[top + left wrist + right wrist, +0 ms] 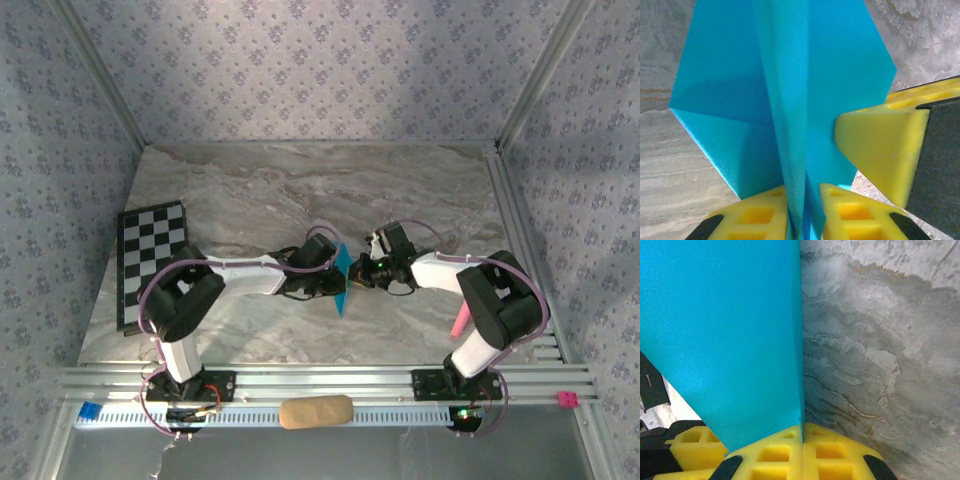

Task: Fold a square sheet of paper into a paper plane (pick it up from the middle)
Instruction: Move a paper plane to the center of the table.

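- The creased turquoise-blue paper sheet point(342, 290) is being held over the marbled tabletop point(300, 190).
- Its fold is between the left gripper's closing fingers, its edge pinched by the closed right gripper point(802, 442).

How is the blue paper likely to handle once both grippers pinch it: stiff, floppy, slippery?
Probably light and floppy: the paper is a thin sheet, though its centre crease likely stiffens it lengthwise. It could tear if the left gripper and right gripper pull apart once both pinch it. Slipping seems unlikely between the soft-looking yellow pads.
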